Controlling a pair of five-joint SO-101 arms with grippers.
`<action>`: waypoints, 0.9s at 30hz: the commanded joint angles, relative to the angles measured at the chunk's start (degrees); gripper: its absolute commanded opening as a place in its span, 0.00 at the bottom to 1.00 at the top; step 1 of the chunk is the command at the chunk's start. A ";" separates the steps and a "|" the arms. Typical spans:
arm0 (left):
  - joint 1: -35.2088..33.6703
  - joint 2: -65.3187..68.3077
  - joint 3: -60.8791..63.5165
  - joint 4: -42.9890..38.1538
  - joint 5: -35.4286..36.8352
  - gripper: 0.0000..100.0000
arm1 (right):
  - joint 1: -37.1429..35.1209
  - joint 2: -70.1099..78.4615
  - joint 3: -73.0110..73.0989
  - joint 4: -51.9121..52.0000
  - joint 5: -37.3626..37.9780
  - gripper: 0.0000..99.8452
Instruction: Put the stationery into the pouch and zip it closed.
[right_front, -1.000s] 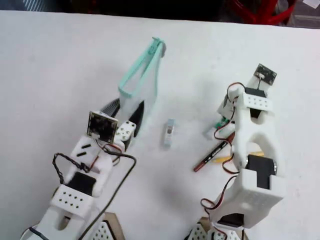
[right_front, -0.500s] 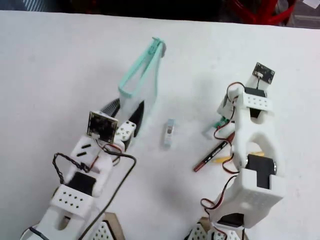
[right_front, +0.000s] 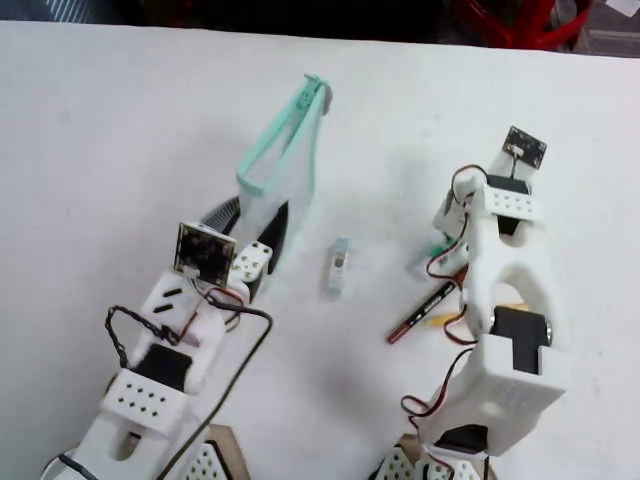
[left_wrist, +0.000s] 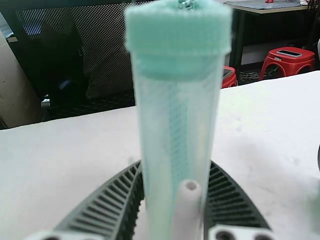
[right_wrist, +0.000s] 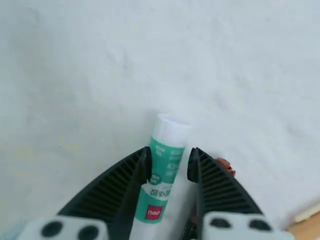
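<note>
The white table (right_front: 120, 120) carries everything, and the largest thing on it is the pouch (right_front: 275, 140), which lies towards the far side with its mint-edged mouth gaping. The left gripper (right_front: 252, 216) is clenched on the pouch's near end, with the mesh wall pinched between the ribbed jaws. The right gripper (right_wrist: 168, 152) is low over the table on the other side. Its jaws are open over the glue stick (right_wrist: 165, 170), one on each flank, with the white cap poking out past the tips. The step in hand looks like picking up this stick. To do it well, the grip should sit square on the barrel so the round body cannot roll or squirt out. The lift should go straight up, clear of the marker (right_front: 420, 315) and the yellow pencil (right_front: 445, 318) just beside it. The stick should then travel cap-first and in line with the long slot of the mouth, and be let go only once it is well inside. The left arm's part is to hold the mouth wide and steady. I can see nothing inside the pouch. A small pale block (right_front: 340, 267) lies alone between the two arms, also outside it, so all the packing and the zip are yet to come.
</note>
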 joint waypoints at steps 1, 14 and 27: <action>0.57 -0.48 -0.18 -0.62 -0.53 0.17 | -0.13 3.47 -3.69 -0.48 0.79 0.13; 0.57 -0.48 -0.18 -0.62 -0.53 0.17 | 1.98 16.66 -22.24 12.70 1.32 0.03; 0.57 -0.48 -0.18 -0.62 -0.53 0.17 | 1.80 16.57 -22.33 12.70 1.41 0.02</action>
